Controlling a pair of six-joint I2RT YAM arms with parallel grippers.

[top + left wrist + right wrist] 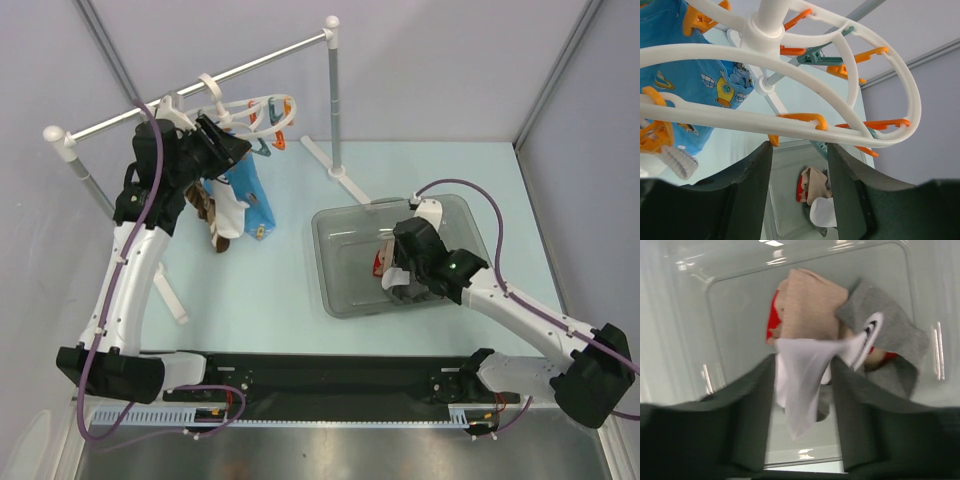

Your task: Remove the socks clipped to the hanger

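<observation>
Currently the left fingers are spread wide with nothing between them, tips just under the white ring of the hanger. The hanger is hooked on the rail and carries orange and teal clips round its rim.

On its left side:
- blue cloth, printed, clipped up
- white sock, ribbed cuff caught in an orange clip
- brown striped sock, seen from the top view dangling just beside the blue cloth and partly hidden by the left arm

The right fingers are above the clear bin, which sits on the surface near the foot of the rail's right post. They stand apart. A thin pale sock hangs blurred in the gap; cannot tell whether either pad touches it.

On the bin floor beyond the tips:
- beige sock
- grey sock, just right of the beige one and touching it
- red fabric, only an edge showing from under the beige sock
</observation>
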